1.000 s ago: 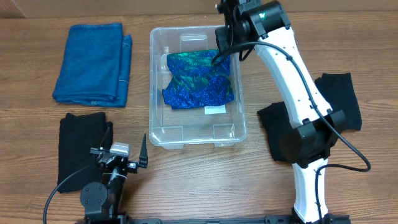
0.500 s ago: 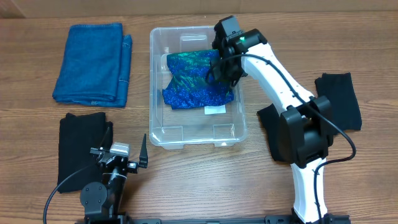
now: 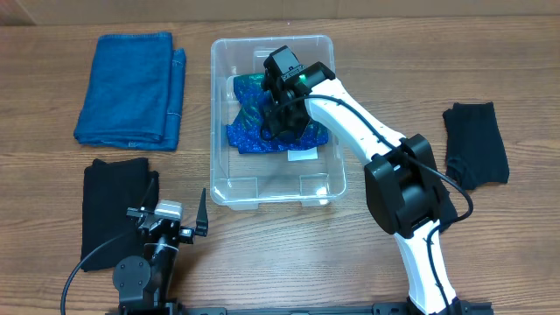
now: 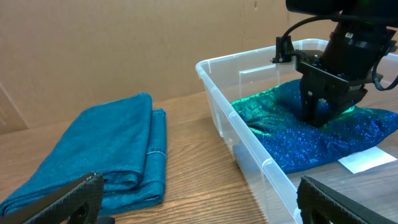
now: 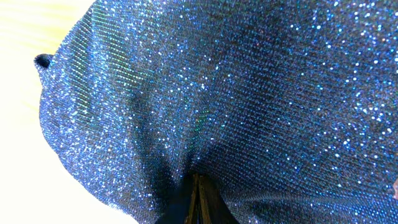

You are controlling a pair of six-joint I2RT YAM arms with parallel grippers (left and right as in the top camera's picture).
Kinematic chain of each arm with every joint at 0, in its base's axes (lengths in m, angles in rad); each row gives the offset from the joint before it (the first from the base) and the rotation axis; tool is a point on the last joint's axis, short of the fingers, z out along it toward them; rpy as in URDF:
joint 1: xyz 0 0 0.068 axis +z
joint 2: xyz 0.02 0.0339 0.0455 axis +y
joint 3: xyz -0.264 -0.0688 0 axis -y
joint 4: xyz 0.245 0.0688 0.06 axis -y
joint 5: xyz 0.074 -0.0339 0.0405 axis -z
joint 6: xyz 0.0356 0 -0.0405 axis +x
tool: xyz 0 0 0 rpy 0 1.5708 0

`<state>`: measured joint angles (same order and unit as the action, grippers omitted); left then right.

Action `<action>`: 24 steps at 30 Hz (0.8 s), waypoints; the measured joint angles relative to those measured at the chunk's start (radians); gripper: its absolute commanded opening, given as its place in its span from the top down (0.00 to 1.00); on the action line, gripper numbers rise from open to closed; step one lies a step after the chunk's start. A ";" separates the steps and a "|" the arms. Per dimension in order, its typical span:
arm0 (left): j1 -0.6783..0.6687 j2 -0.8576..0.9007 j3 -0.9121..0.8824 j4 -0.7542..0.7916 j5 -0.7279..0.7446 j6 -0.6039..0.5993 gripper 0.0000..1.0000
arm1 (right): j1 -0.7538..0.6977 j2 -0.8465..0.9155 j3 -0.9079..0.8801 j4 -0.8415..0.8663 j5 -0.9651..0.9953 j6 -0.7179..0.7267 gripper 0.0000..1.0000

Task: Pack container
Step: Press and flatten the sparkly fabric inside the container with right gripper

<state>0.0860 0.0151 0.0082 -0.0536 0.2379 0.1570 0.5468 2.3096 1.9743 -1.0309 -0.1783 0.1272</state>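
Touching the sparkly cloth (image 3: 249,133) inside the container (image 3: 216,105), right gripper (image 3: 279,121) shut and empty against it, left gripper (image 3: 178,204) spread wide, near the container.

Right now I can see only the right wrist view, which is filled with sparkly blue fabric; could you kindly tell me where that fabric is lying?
Observer: The fabric lies inside the clear container, toward its far end, under the right tool.
Operator: Thank you. What remains outside?
Observer: A folded blue towel lies left of the container.
Operator: Anything else?
Observer: One black cloth lies beside the open left tool; another black cloth lies at the table's right.
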 measured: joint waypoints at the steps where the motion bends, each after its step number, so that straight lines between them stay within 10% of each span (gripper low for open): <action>1: 0.000 0.000 0.000 0.000 0.000 0.000 0.00 | 0.000 0.000 0.000 0.010 -0.017 0.000 0.96; 24: 0.000 0.000 0.000 0.000 0.000 0.000 0.00 | -0.150 0.009 0.220 -0.015 0.059 -0.016 0.96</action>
<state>0.0860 0.0151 0.0082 -0.0540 0.2379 0.1570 0.3969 2.3188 2.1948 -1.0458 -0.1192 0.1108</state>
